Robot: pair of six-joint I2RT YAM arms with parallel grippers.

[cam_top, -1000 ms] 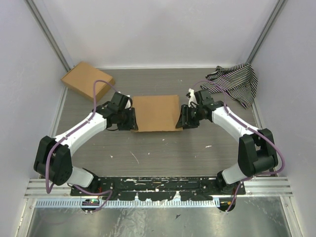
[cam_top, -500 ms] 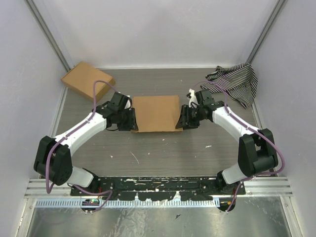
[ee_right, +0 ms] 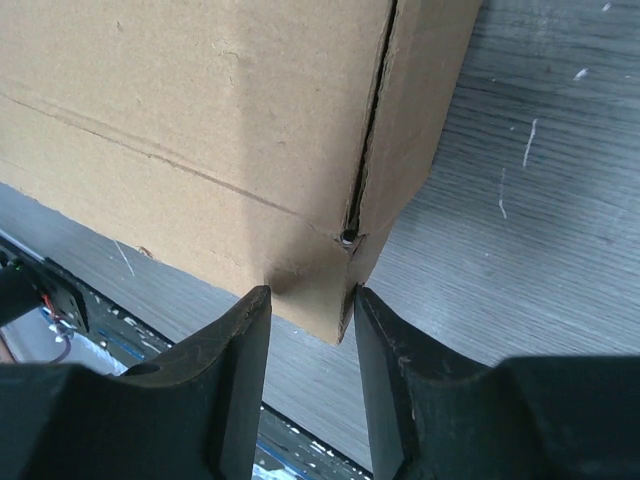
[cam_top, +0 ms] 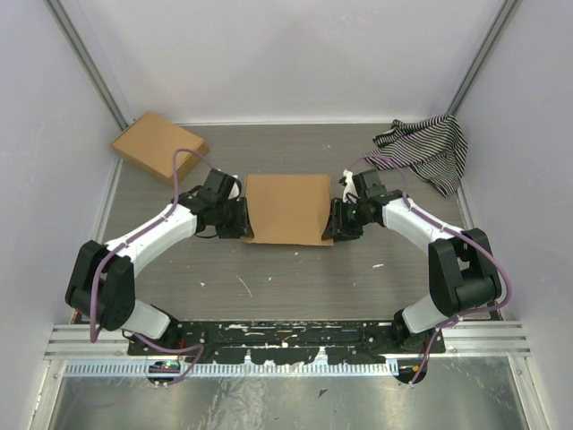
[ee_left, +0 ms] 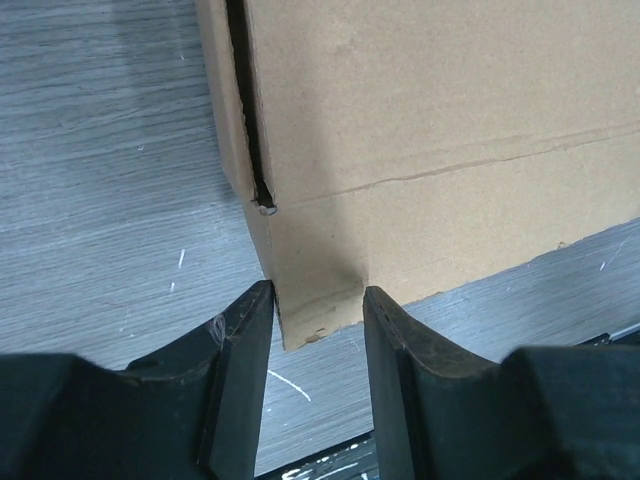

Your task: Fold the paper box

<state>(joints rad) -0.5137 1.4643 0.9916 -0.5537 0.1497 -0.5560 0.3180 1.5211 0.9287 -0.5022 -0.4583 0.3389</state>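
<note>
- Sitting in the middle of the worktop (cam_top: 295, 269), the paper box (cam_top: 286, 208) looks already raised into a shallow, squarish form. Its near edge faces the arm bases.
- The box lies directly between the two hands, and the line from hand to hand runs left to right along that near edge.
- The left hand (ee_left: 316, 300) is at the near left corner. Its fingers straddle the corner with cardboard filling the gap, so I judge it closed on the box there.
- The right hand (ee_right: 312, 300) mirrors this at the near right corner, pinching it the same way.
- Neither arm is nearer, since each holds the corner on its own side and the box centre is about midway.
- A dark seam runs up from each pinched corner, so the side walls seem not fully seated. The next move likely depends on pressing both ends evenly.
- The other brown box (cam_top: 158, 145) and the striped cloth (cam_top: 425, 148) lie well apart at the far corners.
</note>
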